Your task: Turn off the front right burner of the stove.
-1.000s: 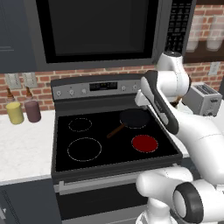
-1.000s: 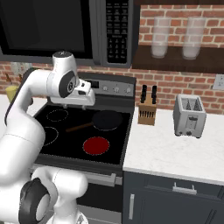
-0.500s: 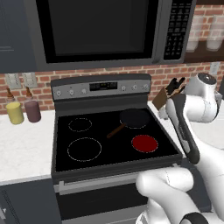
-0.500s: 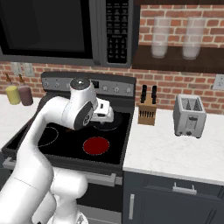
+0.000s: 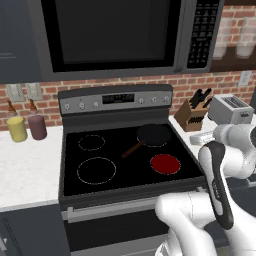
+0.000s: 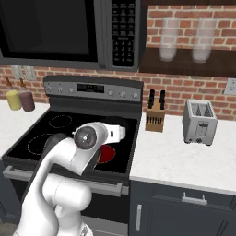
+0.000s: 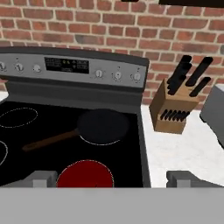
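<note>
Gripper: your gripper (image 7: 111, 179) shows two grey fingertips (image 7: 41, 178) set wide apart at the bottom of the hand view, nothing between them. It hovers low over the front of the stove (image 5: 120, 122), looking toward the back panel.
Front right burner: the front right burner (image 7: 85, 174) glows as a solid red disc just ahead of the fingertips; in the left base view (image 5: 165, 163) it sits at the front right of the black glass, so it reads as on.
Handling: you do not grasp the burner. The control will be one of the small knobs (image 7: 117, 75) on the grey steel back panel: rigid, small, probably smooth. Pinch it across its diameter with the jaws narrowed first, then rotate.
Which knob: three knobs sit right of the digital display (image 7: 66, 64), more to its left. Markings are too small to read, so which one governs the red zone is a guess, possibly one in the right-hand cluster.
Obstacle: a dark frying pan (image 7: 103, 126) with a brown handle rests on the rear right zone, between the hand and the panel. Pass above it.
Nearby: knife block (image 7: 175, 109) on the counter right of the stove; toaster (image 6: 199, 122) beyond it, cut off at the edge of the hand view.
Hidden: the arm covers part of the red disc in the right base view.
</note>
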Tool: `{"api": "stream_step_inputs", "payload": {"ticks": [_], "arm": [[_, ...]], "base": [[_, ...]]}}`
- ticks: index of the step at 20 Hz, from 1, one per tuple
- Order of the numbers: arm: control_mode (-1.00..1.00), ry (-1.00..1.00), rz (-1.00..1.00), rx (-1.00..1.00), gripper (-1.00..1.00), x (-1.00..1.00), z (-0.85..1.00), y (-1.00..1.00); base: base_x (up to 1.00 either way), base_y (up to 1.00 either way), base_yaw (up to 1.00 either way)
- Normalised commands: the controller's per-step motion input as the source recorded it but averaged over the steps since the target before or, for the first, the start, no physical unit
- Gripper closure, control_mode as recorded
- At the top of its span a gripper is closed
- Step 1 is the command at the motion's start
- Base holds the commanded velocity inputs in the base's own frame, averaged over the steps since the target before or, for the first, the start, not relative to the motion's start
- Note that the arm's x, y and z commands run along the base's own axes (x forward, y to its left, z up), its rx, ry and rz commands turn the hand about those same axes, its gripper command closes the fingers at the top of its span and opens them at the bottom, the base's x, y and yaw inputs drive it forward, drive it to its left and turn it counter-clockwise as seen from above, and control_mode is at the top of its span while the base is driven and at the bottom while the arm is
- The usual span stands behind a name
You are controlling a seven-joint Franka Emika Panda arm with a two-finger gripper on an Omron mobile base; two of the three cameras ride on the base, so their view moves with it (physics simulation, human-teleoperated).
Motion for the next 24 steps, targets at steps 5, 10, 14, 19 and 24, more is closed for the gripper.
{"api": "stream_step_inputs", "payload": {"ticks": [5, 10, 14, 19, 24], "arm": [[-1.00, -0.37, 0.00, 0.01, -1.00, 0.08, 0.12, 0.00], [-1.00, -0.25, 0.00, 0.00, -1.00, 0.08, 0.24, 0.00], [-1.00, -0.11, 0.00, 0.07, -1.00, 0.28, 0.09, 0.04], [-1.00, 0.00, 0.00, 0.14, -1.00, 0.47, 0.00, 0.09], [-1.00, 0.00, 0.00, 0.05, -1.00, 0.29, 0.00, 0.00]], "base": [[0.00, 0.00, 0.00], [0.00, 0.00, 0.00], [0.00, 0.00, 0.00], [0.00, 0.00, 0.00], [0.00, 0.00, 0.00]]}}
